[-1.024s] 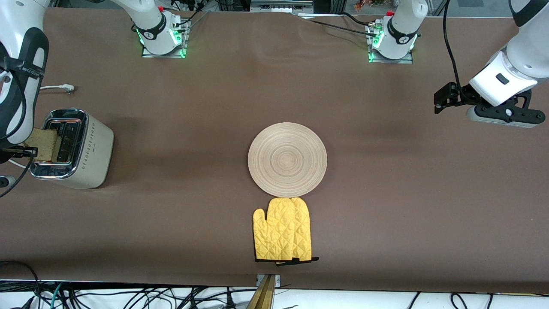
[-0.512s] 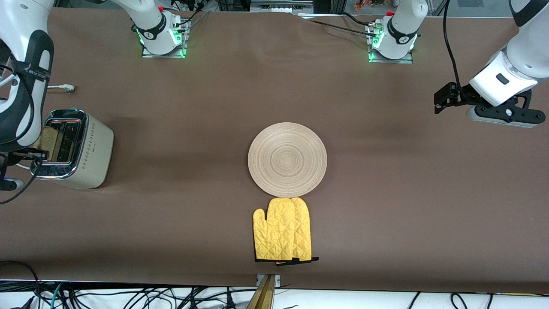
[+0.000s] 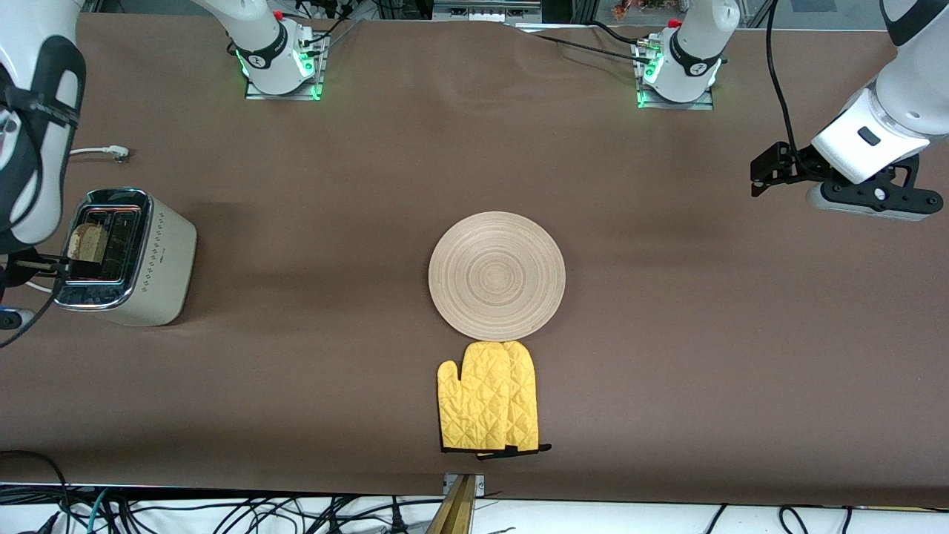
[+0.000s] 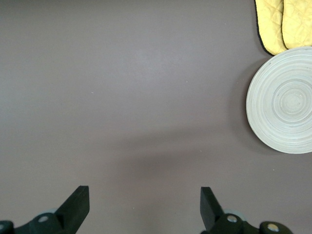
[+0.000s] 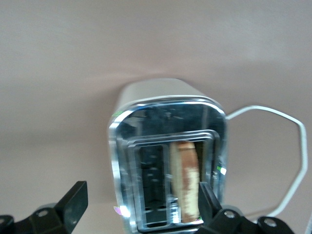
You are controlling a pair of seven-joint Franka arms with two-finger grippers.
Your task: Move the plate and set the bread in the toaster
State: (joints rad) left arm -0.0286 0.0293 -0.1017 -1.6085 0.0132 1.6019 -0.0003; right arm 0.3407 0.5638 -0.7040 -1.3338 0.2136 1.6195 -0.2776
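Observation:
The cream toaster (image 3: 152, 259) stands at the right arm's end of the table. A brown bread slice (image 3: 90, 242) sits upright in its slot farther from the plate, and shows in the right wrist view as bread (image 5: 187, 180) inside the chrome top of the toaster (image 5: 165, 114). My right gripper (image 5: 144, 204) hangs open just above the toaster, touching nothing. The round wooden plate (image 3: 497, 276) lies mid-table, with nothing on it. My left gripper (image 4: 144, 195) waits open over bare table at the left arm's end, with the plate (image 4: 285, 100) off to one side.
A yellow oven mitt (image 3: 489, 397) lies just nearer the front camera than the plate, its tip touching the rim. The toaster's white cord (image 3: 96, 152) trails toward the robots' side and loops beside the toaster as the cord (image 5: 292, 146).
My right gripper opened and let go of the bread, which sank from above the slot down into the toaster. The left arm has not moved.

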